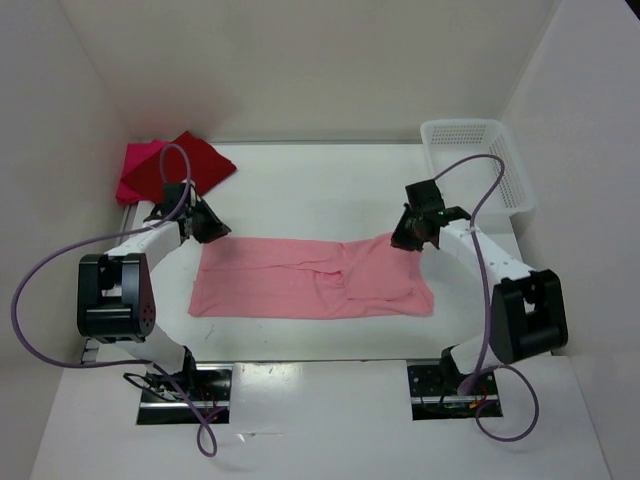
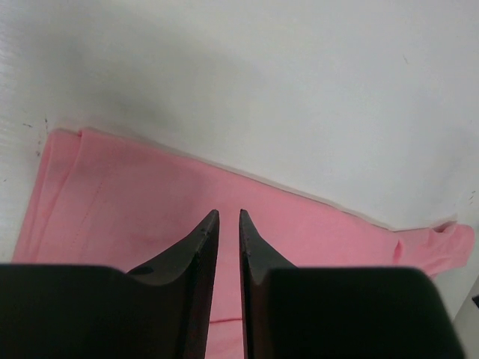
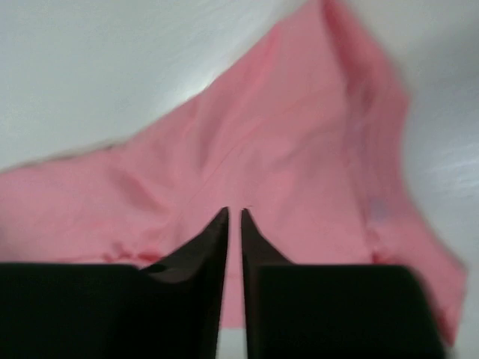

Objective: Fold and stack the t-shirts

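Salmon-pink t-shirt (image 1: 310,280) lies spread flat mid-table, long side running left-right, creased toward its right half. Magenta t-shirt (image 1: 133,168) and dark red t-shirt (image 1: 195,165) sit overlapping at the far-left corner, well apart from the white mesh basket (image 1: 510,180) at far right.

Left gripper (image 2: 226,213) hangs over the shirt's far-left corner and right gripper (image 3: 233,211) over its far-right corner. Both show jaws nearly together with a thin slit and no cloth seen between the tips. I cannot tell if either is fully clenched.

Handling, my guess: light, limp cloth with no stiffness, so it will sag and drag on the table (image 1: 300,190). I'd pinch the 2 far corners or hems, 1 per arm, and take only the layers meant to move.

Only the top view shows all 3 shirts and the basket. Left wrist shows a doubled edge at the left and a sleeve end far right. Right wrist is blurred but shows wrinkles just ahead of its tips.
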`<action>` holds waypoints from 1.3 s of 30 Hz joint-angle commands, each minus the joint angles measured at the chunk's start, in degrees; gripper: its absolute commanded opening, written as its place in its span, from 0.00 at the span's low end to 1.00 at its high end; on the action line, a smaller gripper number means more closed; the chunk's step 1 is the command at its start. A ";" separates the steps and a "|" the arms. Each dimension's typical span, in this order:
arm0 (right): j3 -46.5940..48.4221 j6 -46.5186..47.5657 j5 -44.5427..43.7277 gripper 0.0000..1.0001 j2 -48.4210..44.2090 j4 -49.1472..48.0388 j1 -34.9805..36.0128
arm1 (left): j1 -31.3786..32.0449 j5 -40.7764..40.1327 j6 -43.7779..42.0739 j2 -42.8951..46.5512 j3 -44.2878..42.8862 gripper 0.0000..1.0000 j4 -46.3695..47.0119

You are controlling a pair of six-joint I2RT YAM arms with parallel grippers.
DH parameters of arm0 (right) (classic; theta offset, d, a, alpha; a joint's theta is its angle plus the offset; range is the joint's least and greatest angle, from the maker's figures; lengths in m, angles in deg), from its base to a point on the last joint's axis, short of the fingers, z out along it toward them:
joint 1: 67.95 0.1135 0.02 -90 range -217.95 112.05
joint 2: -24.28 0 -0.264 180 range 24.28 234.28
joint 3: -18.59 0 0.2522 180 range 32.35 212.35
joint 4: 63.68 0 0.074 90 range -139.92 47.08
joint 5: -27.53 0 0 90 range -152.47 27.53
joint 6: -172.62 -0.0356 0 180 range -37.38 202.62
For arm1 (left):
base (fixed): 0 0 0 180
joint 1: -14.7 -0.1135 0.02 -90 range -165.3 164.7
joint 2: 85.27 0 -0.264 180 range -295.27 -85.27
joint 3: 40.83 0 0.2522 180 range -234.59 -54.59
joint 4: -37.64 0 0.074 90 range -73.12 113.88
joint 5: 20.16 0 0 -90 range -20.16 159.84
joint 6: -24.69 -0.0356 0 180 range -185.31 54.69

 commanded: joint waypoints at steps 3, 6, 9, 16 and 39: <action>3.87 6.63 -8.16 0.29 6.81 -6.60 -6.11 | -0.32 2.76 0.89 -3.36 -1.66 0.24 2.93; 5.10 7.34 -8.51 0.38 9.79 -7.23 -7.44 | -0.32 2.76 0.89 -5.82 -2.27 0.24 3.64; 5.63 7.95 -9.83 0.40 11.90 -8.36 -7.96 | -0.32 2.76 0.89 -7.85 -2.80 0.24 3.64; 6.15 7.95 -11.95 0.41 13.75 -10.65 -7.97 | -1.10 1.62 1.50 -9.08 -1.49 0.24 4.16; 4.67 4.44 -17.57 0.01 15.87 -10.74 -8.67 | -11.57 6.19 3.70 -11.47 3.88 0.24 5.22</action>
